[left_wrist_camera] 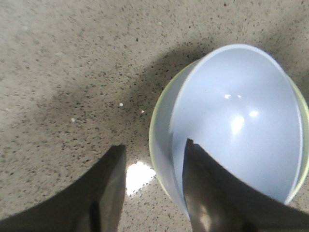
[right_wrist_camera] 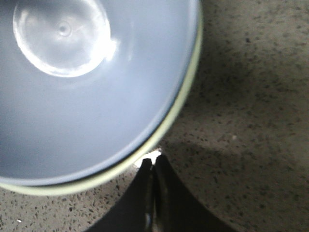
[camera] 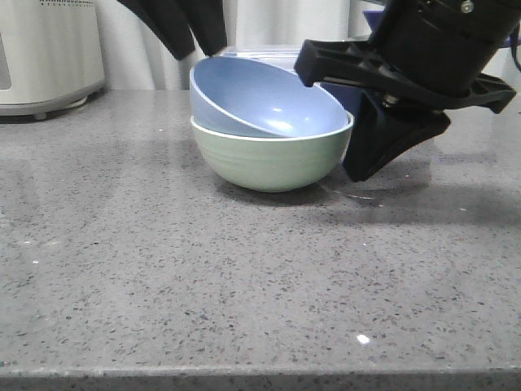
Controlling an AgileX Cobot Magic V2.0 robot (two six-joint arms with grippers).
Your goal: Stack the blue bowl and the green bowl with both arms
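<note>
The blue bowl [camera: 264,102] sits tilted inside the green bowl [camera: 273,159], its raised side toward the left fingers [left_wrist_camera: 203,193], which stand spread apart at its rim. The right fingers [right_wrist_camera: 153,193] are pressed together, empty, just beside the green rim. The speckled bench [camera: 244,285] lies bare in front of them.

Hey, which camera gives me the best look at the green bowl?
The front view: it shows the green bowl's whole outer wall standing on the counter, with the blue bowl tilted inside it. Both wrist views show only part of it around the blue bowl.
</note>
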